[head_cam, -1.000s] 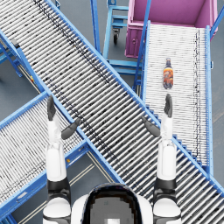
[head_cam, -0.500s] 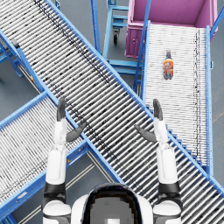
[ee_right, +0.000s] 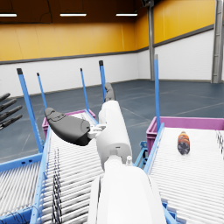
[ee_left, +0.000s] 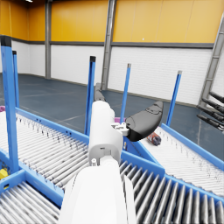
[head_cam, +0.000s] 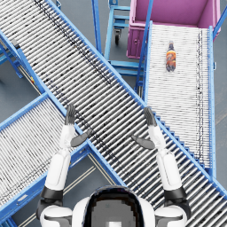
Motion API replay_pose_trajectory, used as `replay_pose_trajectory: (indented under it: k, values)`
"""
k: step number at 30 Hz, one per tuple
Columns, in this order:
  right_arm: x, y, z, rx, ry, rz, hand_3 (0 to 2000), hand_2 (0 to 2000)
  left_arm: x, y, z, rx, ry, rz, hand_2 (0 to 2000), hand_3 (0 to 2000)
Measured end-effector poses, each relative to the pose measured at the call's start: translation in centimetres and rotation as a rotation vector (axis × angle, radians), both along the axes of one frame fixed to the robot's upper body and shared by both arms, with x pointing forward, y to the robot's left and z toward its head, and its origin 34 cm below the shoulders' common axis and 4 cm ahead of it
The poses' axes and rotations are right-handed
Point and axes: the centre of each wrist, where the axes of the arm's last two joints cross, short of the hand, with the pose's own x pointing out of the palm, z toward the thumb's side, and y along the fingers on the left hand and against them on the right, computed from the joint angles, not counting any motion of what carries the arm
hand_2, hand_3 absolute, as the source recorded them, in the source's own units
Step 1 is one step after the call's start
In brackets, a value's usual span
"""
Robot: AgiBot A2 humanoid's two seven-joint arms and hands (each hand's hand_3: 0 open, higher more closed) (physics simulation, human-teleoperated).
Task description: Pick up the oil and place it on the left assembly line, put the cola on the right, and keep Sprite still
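Note:
A dark bottle with an orange label [head_cam: 170,57] lies on the right roller line [head_cam: 186,111], near the line's far end. It also appears as the bottle [ee_right: 183,143] in the right wrist view and, small, as the bottle [ee_left: 154,139] in the left wrist view. My left hand [head_cam: 72,129] hovers over the near edge of the wide diagonal conveyor [head_cam: 88,75], fingers spread, holding nothing. My right hand [head_cam: 148,129] hovers over the same conveyor, also spread and empty, well short of the bottle. No other bottle is in view.
A pink bin [head_cam: 177,13] stands at the far end of the right line. The left roller line [head_cam: 22,142] runs below my left arm. Blue rails and upright posts [ee_left: 90,94] border the conveyors.
The bottle has travelled farther along the right line toward the pink bin. Both hands have drawn back toward me and moved inward over the diagonal conveyor.

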Motion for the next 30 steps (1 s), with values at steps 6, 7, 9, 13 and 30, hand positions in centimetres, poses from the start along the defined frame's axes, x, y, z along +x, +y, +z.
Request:
replay_pose_trajectory:
  k: [6, 7, 9, 13, 30]
  values:
    - [-0.02, 0.01, -0.02, 0.0, 0.002, 0.003, 0, 0, -0.01, -0.01, -0.04, -0.001, 0.003, -0.002, 0, 0]
    - [-0.02, 0.02, -0.02, 0.0, 0.002, 0.003, 0, 0, -0.01, -0.02, -0.04, -0.001, 0.003, -0.002, 0, 0]
    - [-0.02, 0.02, -0.02, 0.0, 0.002, 0.003, 0, 0, -0.01, -0.02, -0.04, -0.001, 0.003, -0.002, 0, 0]
    - [-0.02, 0.02, -0.02, 0.0, 0.002, 0.003, 0, 0, -0.02, -0.02, -0.04, -0.001, 0.003, -0.002, 0, 0]
    - [-0.02, 0.02, -0.02, 0.0, 0.002, 0.003, 0, 0, -0.02, -0.02, -0.04, -0.001, 0.003, -0.002, 0, 0]
